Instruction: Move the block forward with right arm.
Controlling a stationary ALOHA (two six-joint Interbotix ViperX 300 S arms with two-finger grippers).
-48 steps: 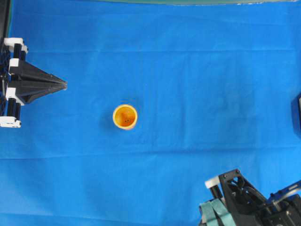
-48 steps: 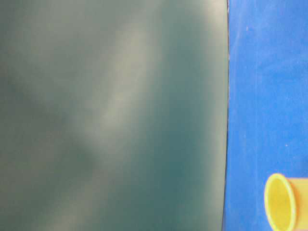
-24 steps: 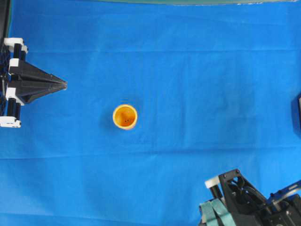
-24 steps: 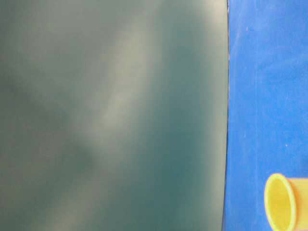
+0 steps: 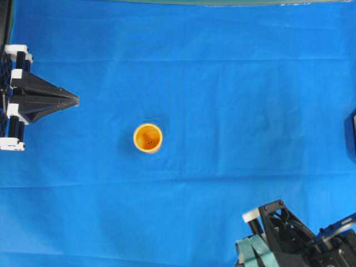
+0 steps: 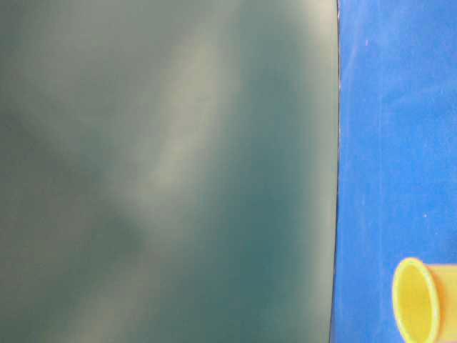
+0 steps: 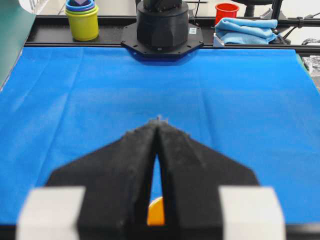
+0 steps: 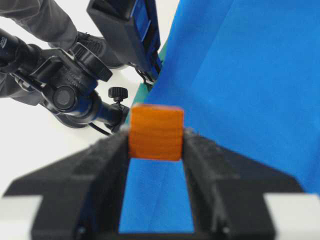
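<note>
Block: the little orange block was pinched between the fingers of the right hand, up off the blue cloth, going by the right wrist view. You couldn't spot it from overhead, the arm hid it.

Right hand: sat way down in the bottom right corner of the overhead view, teal tape showing, clamped on the block. Looked to me like it held the block high so it could carry it rather than shove it.

Left hand: fingers pressed together into a point, nothing between them, parked at the left edge. Probably just staying out of the way, since the job belonged to the other arm.

Cup: the orange-yellow cup stood upright mid-table, well apart from both hands. Not the target, so I'd guess a distractor.

Table: blue cloth over the whole table.

Progress: my read is the grab was done and the move forward plus set-down were still to come.

Risk: the block could slip if the grip was shallow.
</note>
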